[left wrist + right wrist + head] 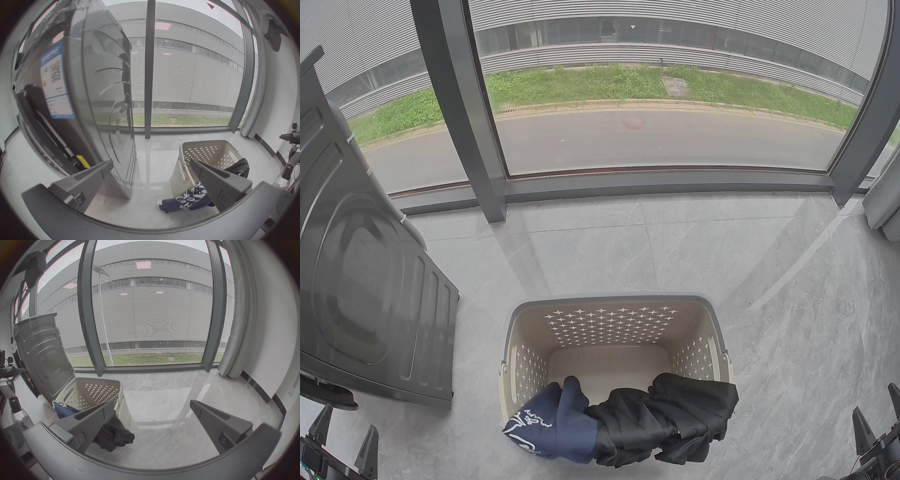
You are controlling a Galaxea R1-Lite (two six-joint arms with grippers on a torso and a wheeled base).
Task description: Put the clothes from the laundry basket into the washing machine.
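I have both pincers low and nearest to me, on either side of the laundry basket [612,301]. The left gripper [345,431] sits to the basket's left with its two fingers spread wide and nothing between them. The right gripper [875,407] sits to the basket's right, well apart from it, equally spread and empty. The wrist views confirm the wide gap on the left gripper [150,162] and on the right gripper [150,403].

The clothes hang over the basket's near rim. A navy garment [559,425] with white print drapes over the near left corner and spills down the outside. A black garment [669,412] lies just beside it, touching it, across the near right part of the rim. From the left wrist I see the navy garment [184,200] trailing to the floor at the basket's foot.

The basket is beige with star-shaped holes, and I can see its bare bottom.

The washing machine [369,300] stands just to the basket's left, its ribbed dark grey side panel facing it.

Beyond the basket lies grey tiled floor [650,250], then a tall window [662,94] with a dark frame post [464,112]. A pale curtain [884,200] hangs far right of the basket. Outside I see a road [625,140], a grass strip [594,84] and a ribbed grey building [150,318].
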